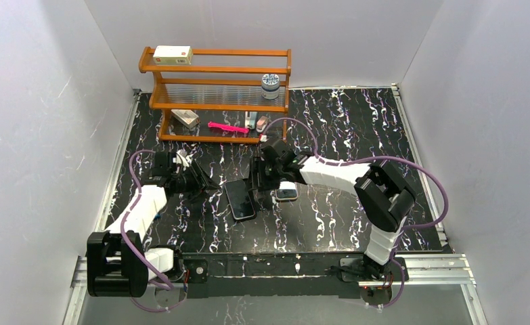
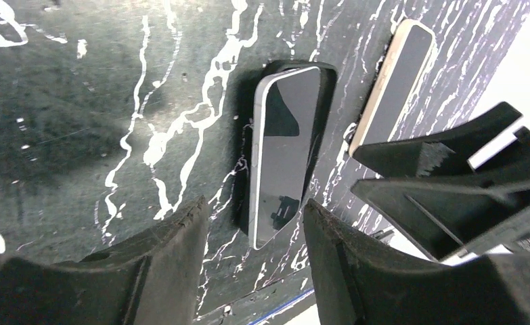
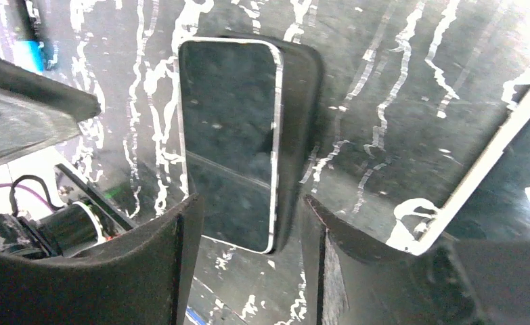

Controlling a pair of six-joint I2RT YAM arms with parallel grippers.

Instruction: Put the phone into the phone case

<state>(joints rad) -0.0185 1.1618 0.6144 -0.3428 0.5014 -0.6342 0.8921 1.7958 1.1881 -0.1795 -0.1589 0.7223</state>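
The phone (image 1: 240, 200), dark-screened with a thin silvery edge, lies on the phone case (image 2: 326, 74), a black shell that shows past its far end and one long side. The phone (image 2: 285, 156) looks a little askew on the case, not flush. In the right wrist view the phone (image 3: 228, 142) covers most of the case (image 3: 299, 128). My left gripper (image 1: 197, 181) is open and empty just left of the phone, its jaws (image 2: 255, 203) framing the phone's near end. My right gripper (image 1: 262, 177) is open and empty, low over the phone's other end (image 3: 250, 200).
A second phone (image 1: 288, 193) with a pinkish-gold rim lies right of the case, also in the left wrist view (image 2: 397, 81). A wooden rack (image 1: 214, 74) holding a box, a jar and small items stands at the back. White walls enclose the table.
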